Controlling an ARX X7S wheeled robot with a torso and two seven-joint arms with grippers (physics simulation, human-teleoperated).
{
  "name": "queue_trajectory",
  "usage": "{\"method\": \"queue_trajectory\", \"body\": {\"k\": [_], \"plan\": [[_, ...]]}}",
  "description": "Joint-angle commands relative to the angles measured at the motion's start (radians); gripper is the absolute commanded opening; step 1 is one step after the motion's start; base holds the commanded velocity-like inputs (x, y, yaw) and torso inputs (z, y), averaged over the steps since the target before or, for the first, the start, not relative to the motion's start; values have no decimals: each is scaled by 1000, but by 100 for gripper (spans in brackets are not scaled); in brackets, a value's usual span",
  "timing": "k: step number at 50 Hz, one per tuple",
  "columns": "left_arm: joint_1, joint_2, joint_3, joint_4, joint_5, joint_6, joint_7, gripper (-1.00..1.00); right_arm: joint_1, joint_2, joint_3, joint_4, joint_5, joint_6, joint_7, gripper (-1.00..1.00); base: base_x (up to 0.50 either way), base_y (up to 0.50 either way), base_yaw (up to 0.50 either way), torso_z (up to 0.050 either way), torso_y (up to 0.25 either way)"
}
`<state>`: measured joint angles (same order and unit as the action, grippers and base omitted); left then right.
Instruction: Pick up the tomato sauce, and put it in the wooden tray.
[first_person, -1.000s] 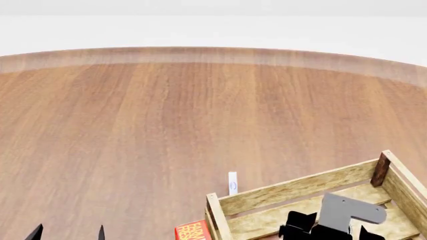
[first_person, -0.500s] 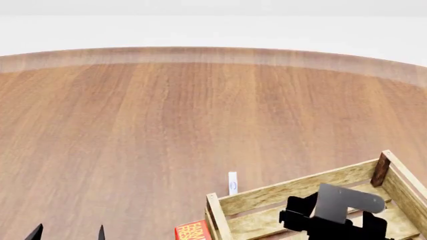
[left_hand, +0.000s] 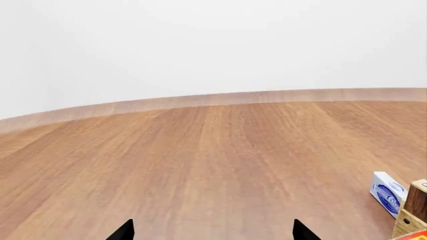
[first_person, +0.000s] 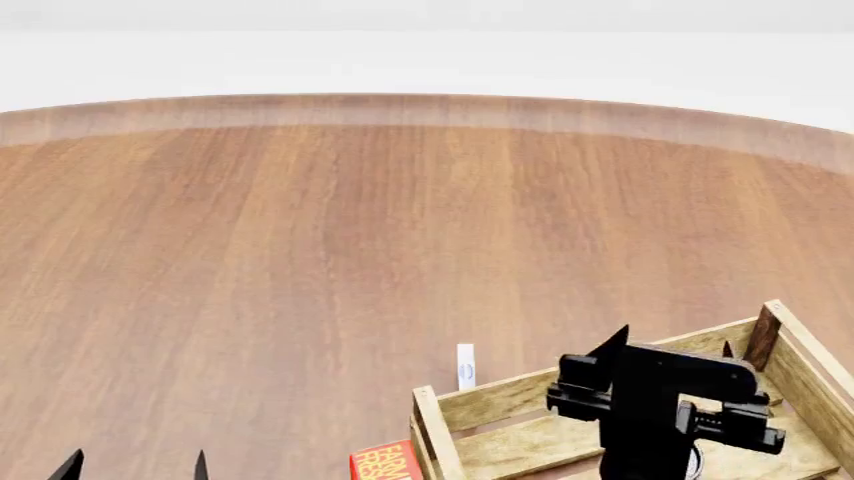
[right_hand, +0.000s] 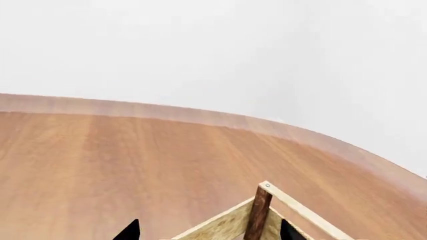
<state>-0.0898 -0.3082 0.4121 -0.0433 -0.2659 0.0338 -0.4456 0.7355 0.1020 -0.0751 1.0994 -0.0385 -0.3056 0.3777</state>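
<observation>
Left wrist view: left hand (left_hand: 212, 231) shows only two dark fingertips, spread well apart, nothing between them. Bare bench (left_hand: 200, 160) ahead. A small white-and-blue box (left_hand: 388, 192) lies just beside a corner post of the wooden tray (left_hand: 413, 207).

Head view: right hand (first_person: 674, 350) has risen since a second ago. It was low inside the tray with its grey wrist plate tipped over the slats; it now stands above the tray's far wall, fingertips pointing up and away. Tray is unmoved at the near right of the bench. A red box (first_person: 387, 462) sits beside the tray's far-left corner, the white box just beyond it. Tomato sauce is not visible; the arm hides part of the tray floor, so I cannot tell if it lies there.

Right wrist view: two fingertips apart, gap empty, looking over a tray corner post.

Judgement: an empty hand lifting out of the tray suggests the can was released inside and the arm is retreating. Unconfirmed.
</observation>
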Motion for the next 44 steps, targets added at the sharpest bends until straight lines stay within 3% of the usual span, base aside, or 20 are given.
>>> {"method": "queue_trajectory", "body": {"k": [1, 5, 16, 30, 44], "plan": [[-5, 1, -8, -3, -32, -6, 11, 100, -240, 29, -26, -807, -20, 337, -14, 100, 0, 0, 0, 0, 0], [1, -3, 1, 2, -15, 6, 8, 100, -331, 44, -49, -1138, -77, 517, -13, 100, 0, 0, 0, 0, 0], [9, -7, 8, 10, -6, 12, 2, 100, -450, 56, -108, -1505, -146, 608, -17, 100, 0, 0, 0, 0, 0], [6, -7, 12, -5, -5, 25, 4, 100, -539, 82, -195, -1771, -227, 680, -39, 100, 0, 0, 0, 0, 0], [5, -11, 15, 1, -7, 23, 2, 100, -587, 102, -238, -1842, -254, 659, -31, 100, 0, 0, 0, 0, 0]]}}
